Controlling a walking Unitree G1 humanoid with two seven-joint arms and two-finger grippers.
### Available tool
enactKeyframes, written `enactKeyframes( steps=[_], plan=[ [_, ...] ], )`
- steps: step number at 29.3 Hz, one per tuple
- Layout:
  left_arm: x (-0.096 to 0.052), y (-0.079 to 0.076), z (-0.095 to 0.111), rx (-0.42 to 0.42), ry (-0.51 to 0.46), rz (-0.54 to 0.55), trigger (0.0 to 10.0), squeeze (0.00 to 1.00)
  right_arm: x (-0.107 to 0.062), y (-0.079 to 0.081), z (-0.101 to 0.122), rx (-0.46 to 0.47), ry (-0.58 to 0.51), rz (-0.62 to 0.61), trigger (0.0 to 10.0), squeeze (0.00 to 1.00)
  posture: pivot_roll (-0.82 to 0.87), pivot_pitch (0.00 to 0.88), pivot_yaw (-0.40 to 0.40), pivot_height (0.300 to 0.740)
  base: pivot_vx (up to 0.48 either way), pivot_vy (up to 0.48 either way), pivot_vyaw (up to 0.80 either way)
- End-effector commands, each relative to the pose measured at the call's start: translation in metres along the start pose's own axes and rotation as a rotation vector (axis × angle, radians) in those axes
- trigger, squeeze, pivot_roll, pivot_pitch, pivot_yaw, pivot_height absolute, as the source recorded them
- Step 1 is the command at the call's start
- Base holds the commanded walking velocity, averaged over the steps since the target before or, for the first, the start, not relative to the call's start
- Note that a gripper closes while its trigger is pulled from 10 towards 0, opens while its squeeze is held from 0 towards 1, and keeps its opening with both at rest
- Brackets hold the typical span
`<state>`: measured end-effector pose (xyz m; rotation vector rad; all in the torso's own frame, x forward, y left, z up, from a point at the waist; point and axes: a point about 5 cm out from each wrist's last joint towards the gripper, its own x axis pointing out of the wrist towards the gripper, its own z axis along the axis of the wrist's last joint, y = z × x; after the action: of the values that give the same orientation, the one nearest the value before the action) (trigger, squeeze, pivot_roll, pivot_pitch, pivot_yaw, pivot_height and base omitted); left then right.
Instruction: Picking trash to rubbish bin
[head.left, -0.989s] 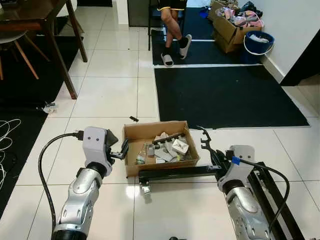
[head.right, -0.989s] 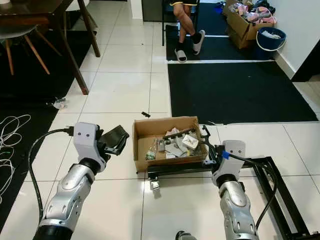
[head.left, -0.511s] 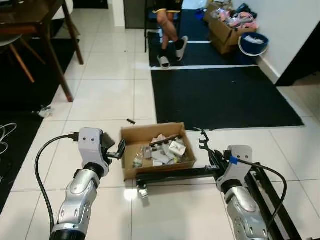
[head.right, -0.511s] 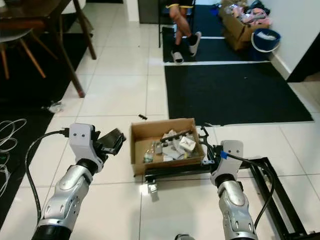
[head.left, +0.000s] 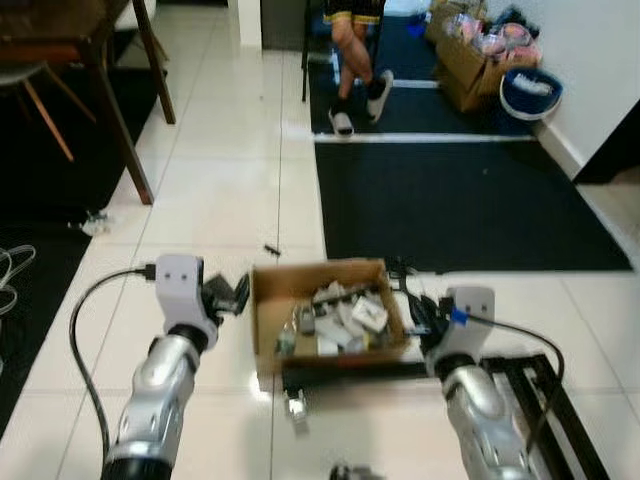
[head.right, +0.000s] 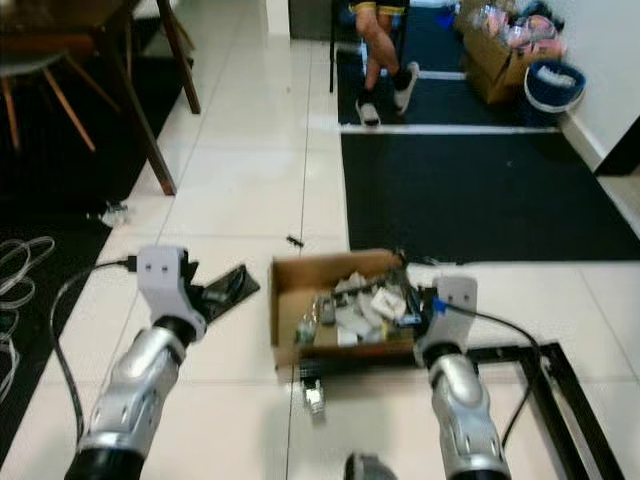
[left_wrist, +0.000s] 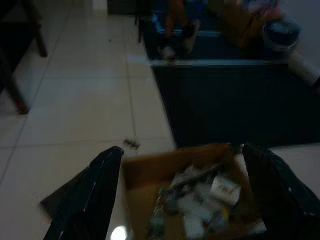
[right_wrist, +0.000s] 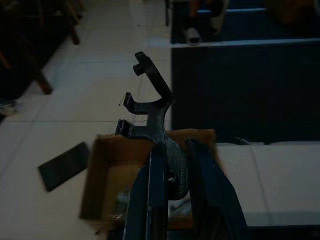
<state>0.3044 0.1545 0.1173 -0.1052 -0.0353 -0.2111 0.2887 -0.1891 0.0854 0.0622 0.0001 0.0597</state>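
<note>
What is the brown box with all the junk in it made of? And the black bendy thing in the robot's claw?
The brown box looks like cardboard: dull tan, thin folded walls, with raw edges along its rim. The black piece clamped in the right claw looks like moulded plastic, matt black with hooked prongs, though painted metal is possible. The picture is dark.

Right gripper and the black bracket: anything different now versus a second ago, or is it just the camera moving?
Mostly camera movement: the whole scene has shifted and blurred. The right gripper stays shut on the black bracket, now held nearer the right edge of the cardboard box. The left gripper stays open beside the box's left side, holding nothing. The trash stays in the box, and the small black scrap still lies on the tiles behind it.
</note>
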Motion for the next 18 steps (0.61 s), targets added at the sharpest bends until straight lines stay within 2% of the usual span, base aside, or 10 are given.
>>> enactKeyframes(
  steps=[1,5,18],
  plan=[
    [-0.0043,0.0011,-0.0085,-0.015,0.033,0.008,10.0,0.0,-0.0015,-0.0011,-0.0028,-0.001,0.01,-0.008,10.0,0.0,-0.02,0.17,-0.01,0.74,0.292,0.0,0.0],
    [-0.0043,0.0012,-0.0091,-0.015,0.037,0.008,10.0,0.0,-0.0013,-0.0009,-0.0032,-0.001,0.012,-0.008,10.0,0.0,-0.02,0.17,-0.01,0.74,0.272,0.0,0.0],
    [-0.0046,-0.0007,-0.011,-0.008,0.044,-0.004,10.0,0.0,-0.002,-0.0008,-0.0045,0.002,0.018,-0.013,10.0,0.0,-0.02,0.172,-0.01,0.74,0.0,0.0,0.0]
  ],
)
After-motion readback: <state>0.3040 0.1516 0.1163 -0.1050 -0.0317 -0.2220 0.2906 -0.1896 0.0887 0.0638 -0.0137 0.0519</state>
